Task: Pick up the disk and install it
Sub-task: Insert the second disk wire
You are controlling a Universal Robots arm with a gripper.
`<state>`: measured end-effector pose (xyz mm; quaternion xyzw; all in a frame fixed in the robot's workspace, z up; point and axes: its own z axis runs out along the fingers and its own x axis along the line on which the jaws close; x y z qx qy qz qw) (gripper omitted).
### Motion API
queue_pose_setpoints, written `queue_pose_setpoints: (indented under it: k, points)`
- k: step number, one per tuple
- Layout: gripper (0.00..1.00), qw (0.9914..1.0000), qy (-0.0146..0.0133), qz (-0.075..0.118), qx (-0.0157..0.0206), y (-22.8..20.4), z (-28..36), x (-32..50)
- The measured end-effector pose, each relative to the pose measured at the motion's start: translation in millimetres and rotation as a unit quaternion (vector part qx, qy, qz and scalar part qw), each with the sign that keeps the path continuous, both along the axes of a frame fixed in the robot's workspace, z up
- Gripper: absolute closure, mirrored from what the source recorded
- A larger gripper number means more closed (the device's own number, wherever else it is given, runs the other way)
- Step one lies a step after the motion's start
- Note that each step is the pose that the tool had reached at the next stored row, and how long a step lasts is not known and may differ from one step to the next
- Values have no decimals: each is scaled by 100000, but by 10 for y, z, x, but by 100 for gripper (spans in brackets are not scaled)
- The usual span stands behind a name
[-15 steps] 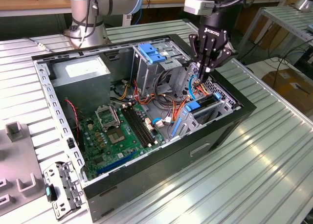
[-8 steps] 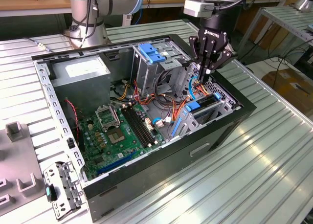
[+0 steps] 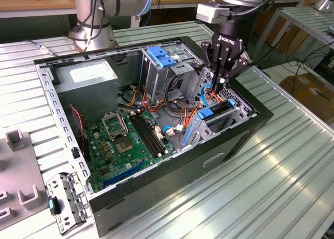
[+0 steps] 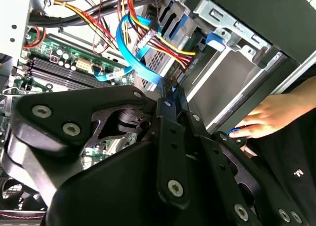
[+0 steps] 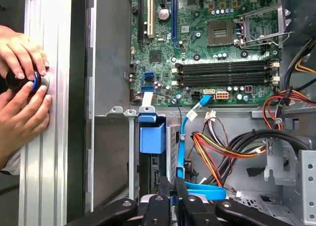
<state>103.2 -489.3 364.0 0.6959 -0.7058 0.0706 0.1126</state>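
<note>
Two fingers (image 5: 180,192) of my gripper (image 3: 217,86) are nearly closed; they most likely pinch something thin. The disk (image 3: 214,112) sits in the drive bay of the computer case (image 3: 156,192), at 6 o'clock from my tips in the exterior view and largely hidden by the bay walls. A person's hands (image 5: 22,88), cut off at the frame edge, cover a dark round object.

An open computer case (image 3: 236,145) on a ribbed metal table (image 3: 292,176) bares its green motherboard (image 3: 128,142), perhaps unpowered.
</note>
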Motion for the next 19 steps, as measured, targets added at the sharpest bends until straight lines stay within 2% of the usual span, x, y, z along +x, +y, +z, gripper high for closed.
queue_pose_setpoints:
  k: [2,9,11,13,15,16,19]
  points:
    - [84,100000,-23,145,106,-29,-8,-23]
    - [84,100000,-34,184,120,-31,-8,-26]
    - [84,99999,-41,185,272,-37,-7,-26]
    - [84,99996,-105,179,860,-68,-11,-28]
    - [84,99986,-228,181,1669,-121,-15,-28]
    - [84,99974,-346,183,2252,-150,-18,-30]
    - [84,99939,-800,190,3395,-184,-19,-43]
